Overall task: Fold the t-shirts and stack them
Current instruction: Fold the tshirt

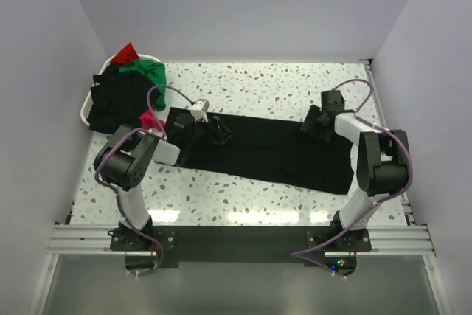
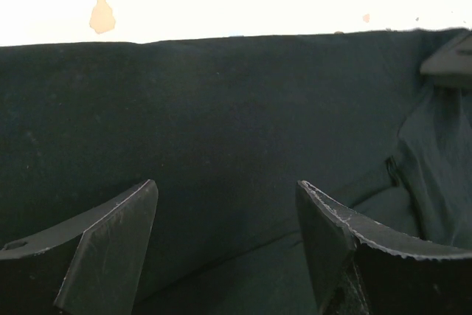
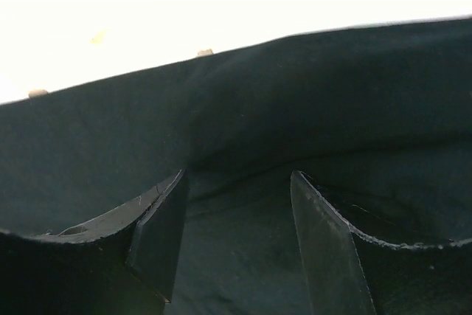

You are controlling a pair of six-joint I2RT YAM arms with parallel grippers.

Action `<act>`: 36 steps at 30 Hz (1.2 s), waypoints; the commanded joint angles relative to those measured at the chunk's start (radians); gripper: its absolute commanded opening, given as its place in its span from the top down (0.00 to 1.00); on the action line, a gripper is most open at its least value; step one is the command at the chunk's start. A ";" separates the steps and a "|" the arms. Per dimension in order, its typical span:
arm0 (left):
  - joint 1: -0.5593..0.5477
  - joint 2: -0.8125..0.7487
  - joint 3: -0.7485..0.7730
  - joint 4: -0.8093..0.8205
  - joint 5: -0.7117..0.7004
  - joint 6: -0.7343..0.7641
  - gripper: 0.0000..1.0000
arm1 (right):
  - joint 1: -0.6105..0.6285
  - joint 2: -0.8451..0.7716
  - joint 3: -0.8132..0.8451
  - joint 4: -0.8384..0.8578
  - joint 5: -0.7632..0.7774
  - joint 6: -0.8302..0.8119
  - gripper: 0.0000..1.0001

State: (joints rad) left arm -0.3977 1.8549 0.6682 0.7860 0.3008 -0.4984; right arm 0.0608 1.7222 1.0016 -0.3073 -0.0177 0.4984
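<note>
Black t-shirt [image 1: 273, 156] lies mid-table, long axis 9-to-3 o'clock, with its 12 o'clock edge under both hands: left gripper [image 1: 220, 135] spread near the 9 end, right gripper [image 1: 310, 125] spread toward 3.

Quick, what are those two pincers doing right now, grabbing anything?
Left pincer: open, over the black t-shirt, gripping nothing.
Right pincer: open, over the same shirt, gripping nothing.

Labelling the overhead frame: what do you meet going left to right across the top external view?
White basket → left gripper → right gripper. The spread black t-shirt lies under both grippers and spans them, so it has no single slot; the heaped shirts overlap the basket too.
</note>
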 commanded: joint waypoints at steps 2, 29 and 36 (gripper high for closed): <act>0.003 -0.025 -0.045 0.009 -0.057 -0.003 0.19 | 0.004 0.123 0.106 -0.009 0.059 0.012 0.39; -0.024 -0.321 -0.185 -0.102 -0.087 0.032 0.18 | 0.014 0.541 1.071 -0.366 0.000 -0.136 0.37; -0.024 -0.361 -0.209 -0.162 -0.222 0.080 0.16 | 0.022 0.314 0.845 -0.310 -0.131 -0.146 0.37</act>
State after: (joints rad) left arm -0.4156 1.5196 0.4839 0.6594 0.1696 -0.4702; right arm 0.0738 2.2177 1.9381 -0.6559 -0.0570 0.3763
